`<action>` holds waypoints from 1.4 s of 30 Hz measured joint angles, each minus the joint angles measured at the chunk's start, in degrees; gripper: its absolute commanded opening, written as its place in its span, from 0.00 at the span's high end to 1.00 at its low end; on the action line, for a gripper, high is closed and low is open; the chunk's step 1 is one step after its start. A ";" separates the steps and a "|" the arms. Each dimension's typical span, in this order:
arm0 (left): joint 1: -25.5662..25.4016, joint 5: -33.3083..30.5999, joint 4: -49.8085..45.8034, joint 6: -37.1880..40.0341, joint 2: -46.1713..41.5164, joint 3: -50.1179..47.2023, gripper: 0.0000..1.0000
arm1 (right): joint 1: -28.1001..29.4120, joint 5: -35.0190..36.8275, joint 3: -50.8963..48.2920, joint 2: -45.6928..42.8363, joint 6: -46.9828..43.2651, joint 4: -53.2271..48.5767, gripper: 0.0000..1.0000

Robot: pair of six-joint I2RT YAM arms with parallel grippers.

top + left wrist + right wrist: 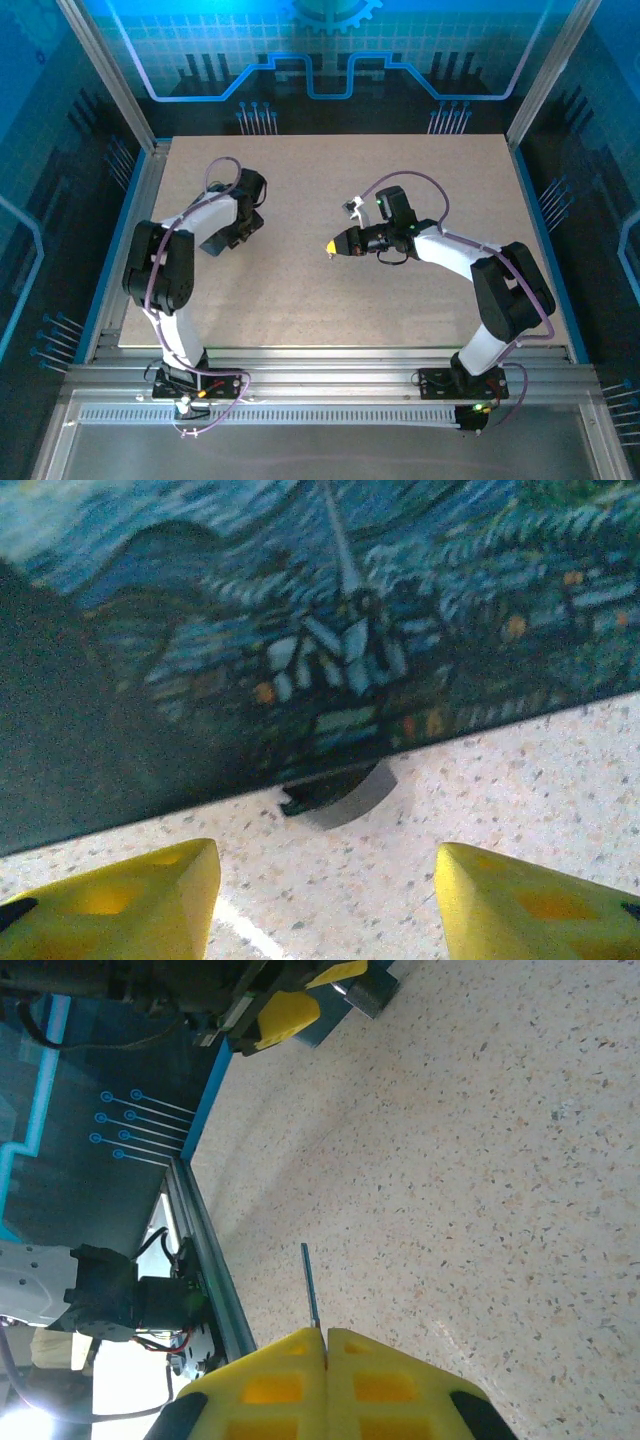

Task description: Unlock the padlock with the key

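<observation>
I made out the padlock [318,798] as a small dark piece with a grey curved part. It peeked out from under the lower edge of the painted tin [300,630], low against the bench [500,780]; the rest of it was hidden from me. The key [310,1285] was a thin grey metal blade. It stood straight out from the right gripper [324,1334], whose yellow jaws were pressed together on its head, well apart from the tin.

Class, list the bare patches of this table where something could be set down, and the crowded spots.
Free: the table beyond both arms, and its near strip between the right gripper, holding the key, and the bases. Crowded: the left side, where the left gripper faces the tin and padlock.
</observation>
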 measured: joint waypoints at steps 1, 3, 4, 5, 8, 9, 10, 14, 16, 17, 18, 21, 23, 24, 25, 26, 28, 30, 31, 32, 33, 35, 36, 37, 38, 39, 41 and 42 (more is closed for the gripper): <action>0.00 -0.22 0.09 -0.39 0.44 0.31 0.40 | 0.00 0.00 0.00 0.00 -0.04 0.02 1.00; 0.00 -0.66 0.13 -0.76 1.25 0.92 0.39 | -0.02 -0.02 -0.09 0.00 -0.04 0.07 1.00; 0.00 -0.83 0.15 -1.03 1.77 1.33 0.39 | -0.04 -0.02 -0.22 0.00 -0.04 0.22 1.00; 0.02 -1.07 0.17 -1.38 2.40 1.66 0.39 | -0.07 -0.02 -0.35 0.00 -0.04 0.22 1.00; 0.20 -1.09 0.22 -1.86 3.85 1.88 0.39 | -0.17 -0.07 -0.76 0.02 -0.02 0.42 1.00; 0.31 -1.07 0.22 -1.88 4.31 1.88 0.39 | -0.17 -0.15 -0.81 0.13 -0.02 0.57 1.00; 0.44 -1.07 0.28 -1.88 4.72 1.88 0.39 | -0.17 -0.22 -0.81 0.33 -0.02 0.79 1.00; 1.29 -1.09 0.76 -1.86 6.16 1.88 0.40 | -0.33 -0.39 -0.81 1.51 -0.02 1.36 1.00; 1.68 -1.07 1.18 -1.75 6.64 1.88 0.40 | -0.48 -0.63 -0.81 2.40 -0.02 1.51 1.00; 1.95 -1.07 1.36 -1.68 6.82 1.88 0.40 | -0.55 -0.68 -0.81 2.95 0.00 1.62 1.00; 2.14 -1.07 1.51 -1.62 6.88 1.88 0.41 | -0.55 -0.70 -0.81 3.39 0.02 1.77 1.00; 2.86 -1.07 2.21 -1.20 7.02 1.88 0.41 | -0.55 -1.18 -0.81 4.94 0.26 2.45 1.00; 3.26 -1.09 2.82 -0.31 7.08 1.88 0.43 | -0.55 -1.36 -0.79 5.97 0.48 2.86 1.00; 3.37 -1.11 3.04 -0.09 7.13 1.88 0.44 | -0.55 -1.40 -0.72 6.38 0.61 2.91 1.00; 3.43 -1.22 3.21 0.26 7.17 1.88 0.46 | -0.52 -1.51 -0.68 6.80 0.72 2.97 1.00; 3.48 -1.38 3.43 0.74 7.17 1.88 0.48 | -0.52 -1.51 -0.66 7.10 0.83 3.15 1.00; 3.48 -1.62 3.85 1.44 7.23 1.88 0.50 | -0.52 -1.51 -0.50 7.52 0.92 3.37 1.00; 3.54 -1.75 4.11 1.88 7.34 1.88 0.53 | -0.48 -1.51 -0.22 7.78 1.11 3.69 1.00; 3.63 -1.95 4.26 2.29 7.43 1.88 0.55 | -0.48 -1.53 -0.15 7.82 1.18 3.85 1.00; 3.69 -2.10 4.33 2.75 7.50 1.88 0.58 | -0.48 -1.53 -0.15 7.82 1.31 4.11 1.00; 3.74 -2.16 4.42 3.02 7.56 1.86 0.60 | -0.48 -1.53 -0.15 7.82 1.33 4.17 1.00; 3.80 -2.40 4.55 3.78 7.58 1.81 0.64 | -0.48 -1.53 -0.15 7.82 1.33 4.28 1.00; 3.82 -2.56 4.68 4.17 7.58 1.81 0.66 | -0.48 -1.53 -0.15 7.82 1.33 4.31 1.00; 3.82 -2.56 4.87 4.66 7.58 1.77 0.68 | -0.48 -1.53 -0.15 7.82 1.33 4.33 1.00; 3.82 -2.54 5.05 5.03 7.58 1.77 0.70 | -0.48 -1.53 -0.15 7.82 1.33 4.33 1.00; 3.82 -2.43 5.25 5.66 7.56 1.75 0.72 | -0.48 -1.53 -0.15 7.82 1.33 4.33 1.00; 3.74 -1.62 5.77 7.08 7.56 1.70 0.74 | -0.48 -1.53 -0.15 7.82 1.33 4.33 1.00; 3.72 -1.11 5.99 7.78 7.54 1.70 0.75 | -0.48 -1.53 -0.15 7.82 1.33 4.33 1.00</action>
